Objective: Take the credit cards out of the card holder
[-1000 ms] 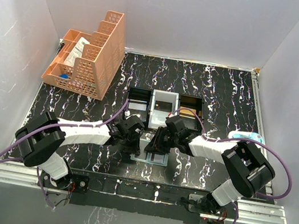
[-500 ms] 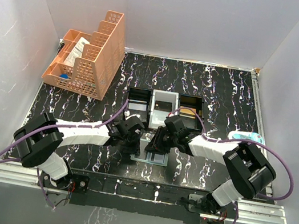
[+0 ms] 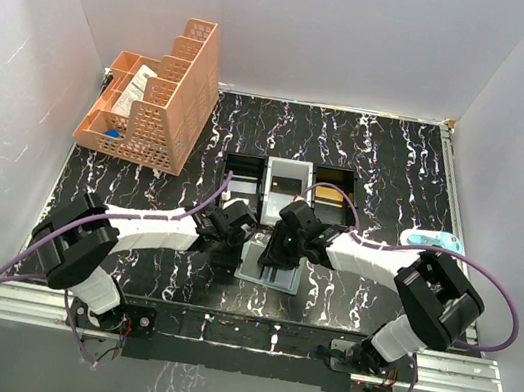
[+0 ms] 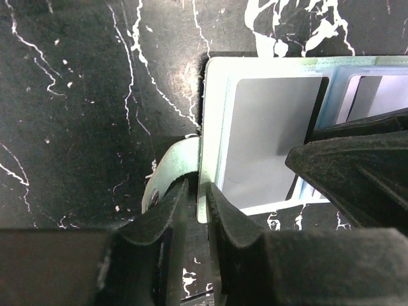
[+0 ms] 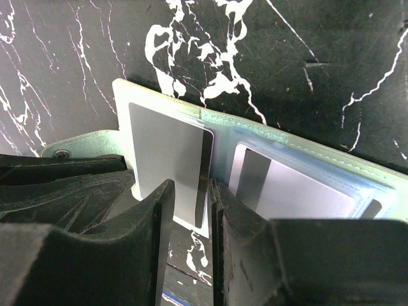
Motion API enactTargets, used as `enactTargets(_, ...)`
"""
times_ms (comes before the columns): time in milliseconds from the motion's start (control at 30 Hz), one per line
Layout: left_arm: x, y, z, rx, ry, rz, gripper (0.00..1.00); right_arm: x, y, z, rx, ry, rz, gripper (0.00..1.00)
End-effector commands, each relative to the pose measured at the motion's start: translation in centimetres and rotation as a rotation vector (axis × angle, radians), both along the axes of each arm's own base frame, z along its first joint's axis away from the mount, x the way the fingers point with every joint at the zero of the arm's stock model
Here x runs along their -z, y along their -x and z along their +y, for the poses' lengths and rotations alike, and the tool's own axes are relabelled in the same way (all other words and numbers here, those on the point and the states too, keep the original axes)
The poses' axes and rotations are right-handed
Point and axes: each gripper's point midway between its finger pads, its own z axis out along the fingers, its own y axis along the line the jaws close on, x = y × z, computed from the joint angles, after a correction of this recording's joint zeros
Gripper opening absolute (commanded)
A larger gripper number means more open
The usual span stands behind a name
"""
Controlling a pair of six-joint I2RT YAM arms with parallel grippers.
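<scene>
The card holder point(image 3: 270, 272) lies open on the black marbled table, its pale green rim point(image 4: 213, 70) framing shiny inner panels. A grey credit card point(image 4: 268, 134) with a dark stripe point(image 5: 205, 166) sits in one panel, and a second card point(image 5: 299, 188) shows in the other panel. My left gripper point(image 4: 196, 191) is shut on the holder's outer edge, just beside its rounded tab point(image 4: 162, 169). My right gripper point(image 5: 191, 194) hovers at the fold, its jaws a narrow gap apart over the striped end of the grey card. In the top view both grippers point(image 3: 242, 241) point(image 3: 279, 253) meet over the holder.
A black-and-white three-compartment tray point(image 3: 246, 169) stands just behind the holder. An orange lattice organiser point(image 3: 153, 96) fills the back left corner. A small light-blue object point(image 3: 432, 240) lies at the right edge. White walls close in on three sides.
The card holder has turned and shifted slightly under the grippers. My right gripper moved a little left and toward the near edge; my left gripper edged right onto the holder's rim.
</scene>
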Motion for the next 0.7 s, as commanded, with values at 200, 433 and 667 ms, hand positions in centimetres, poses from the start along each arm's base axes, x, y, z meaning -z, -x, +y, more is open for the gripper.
enactTargets(200,2.1,1.6,1.1,0.019,-0.058,0.087,0.06,-1.9,-0.5,1.5,-0.036,-0.043,-0.038,0.29)
enactTargets(433,-1.0,2.0,1.5,-0.018,0.016,0.038,0.08,-4.7,-1.9,0.6,-0.011,0.012,-0.118,0.30)
enactTargets(667,-5.6,0.3,0.8,-0.017,0.073,-0.079,0.31,-5.0,-2.2,-0.7,0.011,0.076,-0.133,0.31)
